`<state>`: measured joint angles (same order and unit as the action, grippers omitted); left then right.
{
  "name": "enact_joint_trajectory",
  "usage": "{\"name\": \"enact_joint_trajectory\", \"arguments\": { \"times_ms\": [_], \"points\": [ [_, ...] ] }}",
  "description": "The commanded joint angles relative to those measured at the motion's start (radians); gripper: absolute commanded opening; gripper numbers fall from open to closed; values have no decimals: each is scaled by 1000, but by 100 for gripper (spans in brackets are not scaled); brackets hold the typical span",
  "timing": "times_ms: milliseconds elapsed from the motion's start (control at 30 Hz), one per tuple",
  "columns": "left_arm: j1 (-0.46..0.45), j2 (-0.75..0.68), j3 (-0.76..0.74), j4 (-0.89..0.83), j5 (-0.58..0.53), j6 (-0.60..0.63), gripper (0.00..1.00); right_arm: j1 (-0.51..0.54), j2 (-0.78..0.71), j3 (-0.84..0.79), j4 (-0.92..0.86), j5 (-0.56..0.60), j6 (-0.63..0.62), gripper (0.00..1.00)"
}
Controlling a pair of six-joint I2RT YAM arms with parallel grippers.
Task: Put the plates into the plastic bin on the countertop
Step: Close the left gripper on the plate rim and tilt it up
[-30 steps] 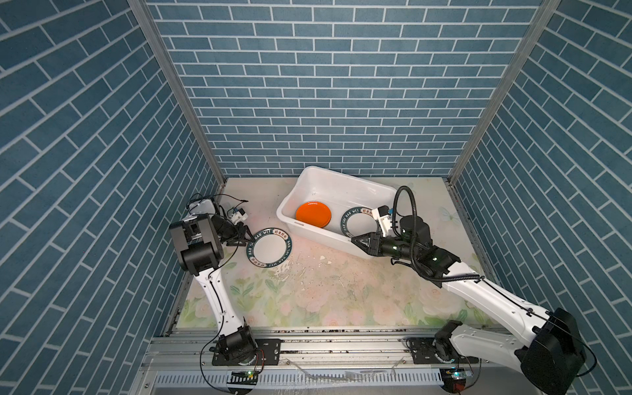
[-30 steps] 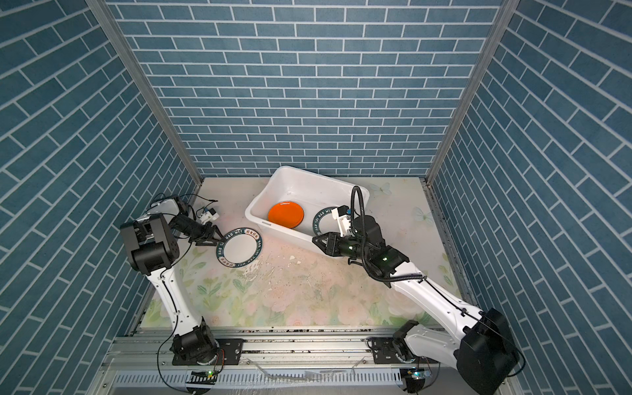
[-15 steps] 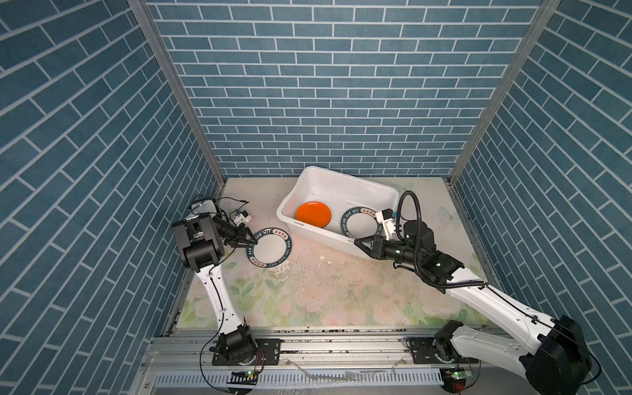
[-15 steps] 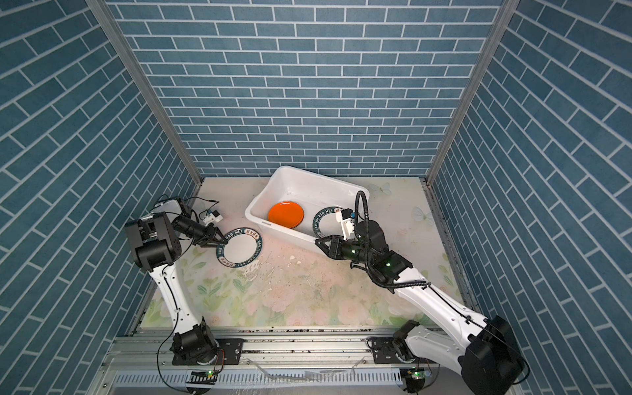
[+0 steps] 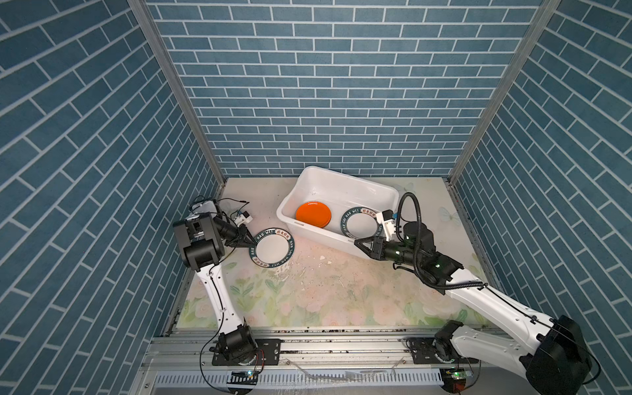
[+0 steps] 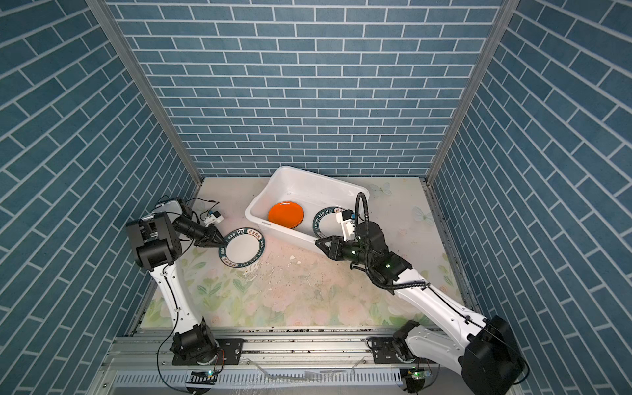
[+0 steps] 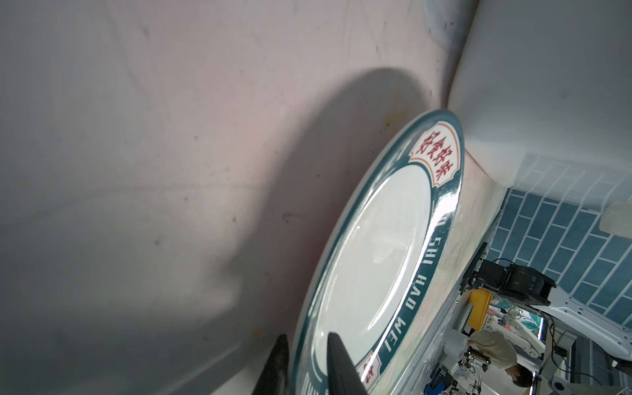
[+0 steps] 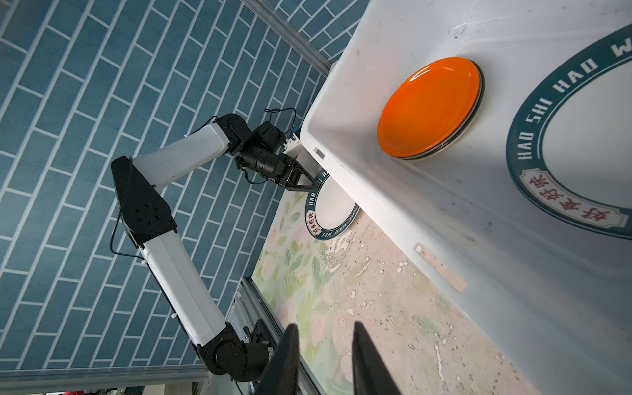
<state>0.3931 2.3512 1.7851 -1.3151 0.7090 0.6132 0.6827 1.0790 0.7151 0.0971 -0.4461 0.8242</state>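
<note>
A white plate with a dark-green lettered rim [image 5: 272,247] [image 6: 242,247] [image 7: 372,260] sits at the left of the countertop [image 5: 325,290], one edge raised. My left gripper [image 5: 251,243] [image 6: 222,243] [image 7: 307,337] is closing around its rim, one finger above and one below. The plastic bin [image 5: 328,188] [image 6: 307,188] [image 8: 427,34] holds an orange plate [image 5: 313,214] [image 6: 286,213] [image 8: 429,106] on top of other plates, and beside it a second lettered plate [image 5: 359,224] [image 6: 328,222] [image 8: 581,143]. My right gripper [image 5: 357,242] [image 6: 318,242] [image 8: 325,325] hangs open and empty outside the bin's near wall.
The grey metal rail [image 5: 307,342] carrying both arm bases runs along the front edge. Blue brick walls close in the left, back and right sides. Scuffed patches and small white chips [image 5: 321,257] mark the countertop between the grippers.
My left gripper's jaws are closing around the plate's rim. The plate and the right arm have hardly moved.
</note>
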Motion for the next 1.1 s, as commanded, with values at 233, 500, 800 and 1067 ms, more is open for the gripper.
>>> {"name": "enact_joint_trajectory", "arguments": {
  "times_ms": [233, 500, 800, 1067],
  "points": [
    [1, 1, 3, -51, 36, 23, 10, 5, -13, -28, 49, 19, 33, 28],
    [0, -48, 12, -87, 41, 31, 0, 5, -15, -40, 64, 19, 35, 28],
    [0, -154, 32, -112, -24, -3, 0, 5, -13, -46, 76, 14, 37, 28],
    [-1, -235, 115, -189, -91, -17, 0, 5, 8, -36, 92, -5, 34, 28]
  ]
}}
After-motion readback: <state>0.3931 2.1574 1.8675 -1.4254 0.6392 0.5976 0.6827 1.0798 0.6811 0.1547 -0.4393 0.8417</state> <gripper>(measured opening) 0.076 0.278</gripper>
